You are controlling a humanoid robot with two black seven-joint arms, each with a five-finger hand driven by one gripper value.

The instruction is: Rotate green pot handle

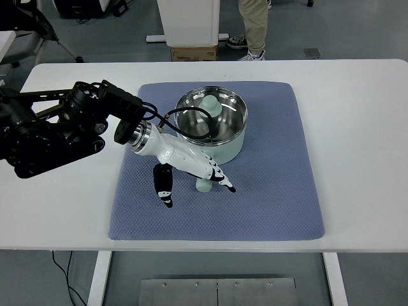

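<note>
- The pot (213, 127) sat toward the back of the blue mat (280, 191) on the white table (363, 127), its steel bowl open to the camera and its pale green handle (203, 183) jutting toward your near edge.
- You could judge the pot rigid and moderately heavy for its size: metal inside, a smooth green shell outside, nothing fragile about it.
- The textured mat under it probably gripped the base, so you should have expected the pot to resist turning rather than skate.
- The handle looked stubby, rounded and slick, and the hand covered most of it; its free end was the place to take hold, since that gave you the most leverage.
- A push on the handle's side seemed as workable as a full grasp, given how little of it stood clear.
- Your left hand (191, 167) lay over the handle, white fingers (220, 178) extended and close together across its top, their dark tips past it on the right.
- The thumb (164, 183) hung apart on the left, pointing down at the mat, so the hand was spread, not closed around anything.
- The fingers appeared to touch the handle from above; whether they pressed on it, you could not tell.
- Your right hand was out of view.
- A person's legs (257, 25) stood beyond the far edge.
</note>
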